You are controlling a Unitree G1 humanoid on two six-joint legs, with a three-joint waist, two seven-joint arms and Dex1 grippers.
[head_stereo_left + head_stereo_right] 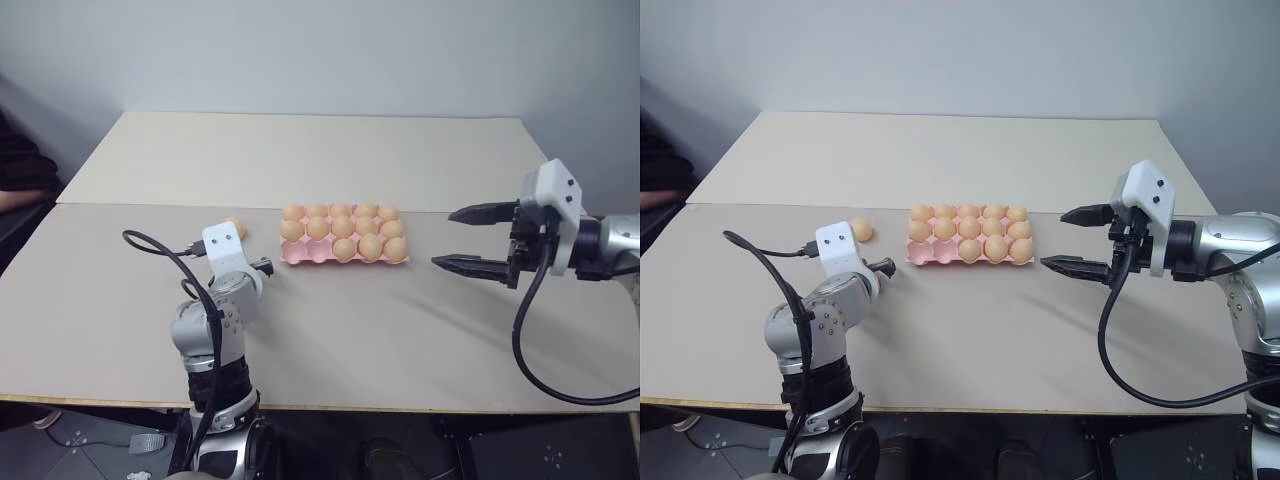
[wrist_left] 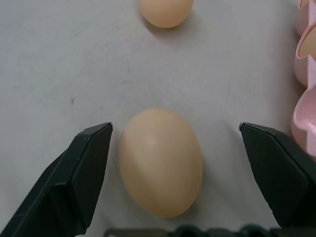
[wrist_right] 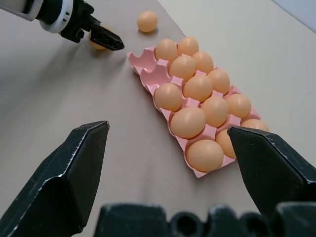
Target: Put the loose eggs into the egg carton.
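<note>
Loose egg (image 2: 160,163) sits between left claw (image 2: 175,148) fingers (untouched).

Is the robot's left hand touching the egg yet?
Apart. In the left wrist view the egg lies on the table between the open left hand's fingers, with bare table showing on both sides of it.

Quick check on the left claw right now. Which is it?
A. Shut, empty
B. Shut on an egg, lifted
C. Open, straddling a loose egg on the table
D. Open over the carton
C: the left claw stands open with a loose egg on the table between its fingers.
</note>
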